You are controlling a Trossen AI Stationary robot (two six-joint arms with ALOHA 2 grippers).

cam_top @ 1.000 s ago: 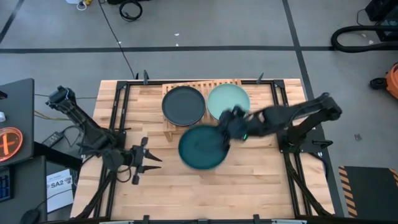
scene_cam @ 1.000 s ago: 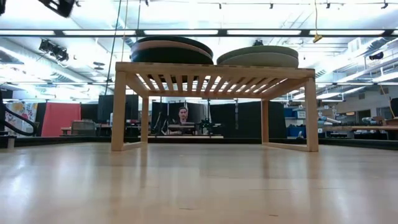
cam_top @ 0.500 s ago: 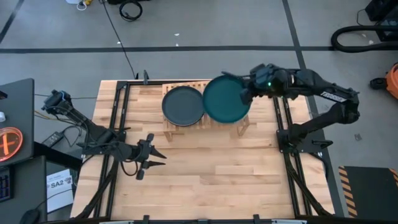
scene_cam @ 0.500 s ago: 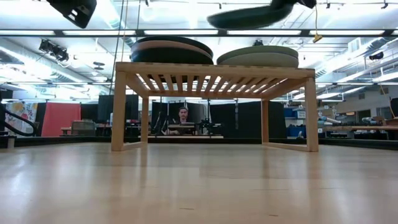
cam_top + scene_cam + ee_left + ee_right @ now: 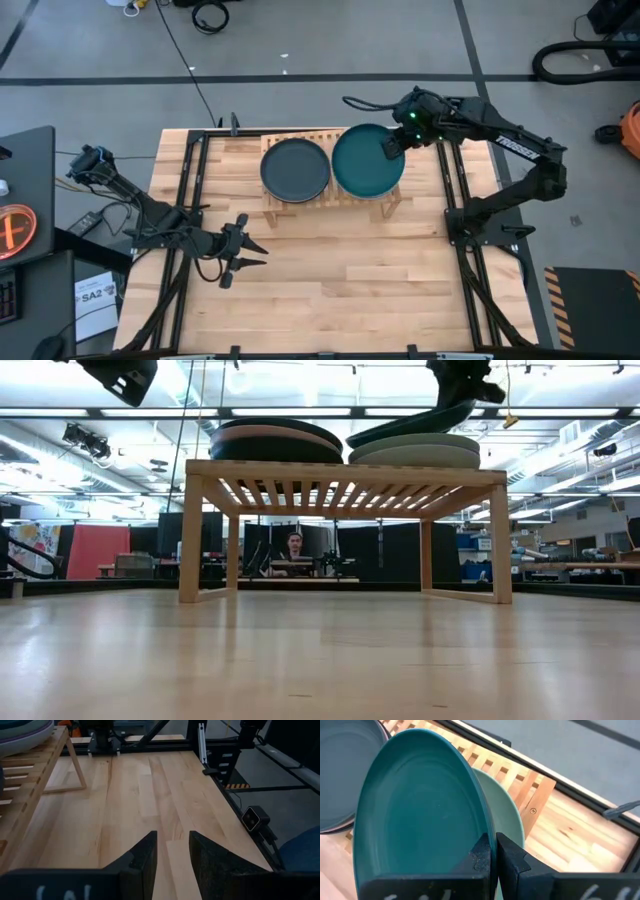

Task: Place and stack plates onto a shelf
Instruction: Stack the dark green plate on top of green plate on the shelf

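My right gripper (image 5: 392,146) is shut on the dark teal plate (image 5: 366,164), which hangs tilted over the right-hand stack on the wooden slat shelf (image 5: 300,139). That stack shows a mint green plate (image 5: 514,822) on top. In the low view the teal plate (image 5: 408,426) slants down to its left, over the mint stack (image 5: 415,453); whether they touch, I cannot tell. A charcoal plate (image 5: 295,169) tops the left stack (image 5: 275,438). My left gripper (image 5: 246,255) waits open above the table, near-left of the shelf. My right gripper pinches the teal plate's rim (image 5: 487,827) between its two fingers, one finger (image 5: 479,856) on the upper face and the other (image 5: 513,858) on the underside. It comes from the table's far right. The plate is tilted, with the held side high and the opposite edge (image 5: 358,441) low.
Bare wooden tabletop (image 5: 340,270) lies in front of the shelf. Black frame rails (image 5: 455,175) and the arm bases run along both table sides. The shelf stands on legs (image 5: 190,540) with an open gap beneath. A person sits far behind (image 5: 294,547).
My right gripper has carried the teal plate from above the table in front of the shelf toward the far edge, then down over the mint stack; the plate now tilts lower. My left gripper has shifted slightly toward the table's right.
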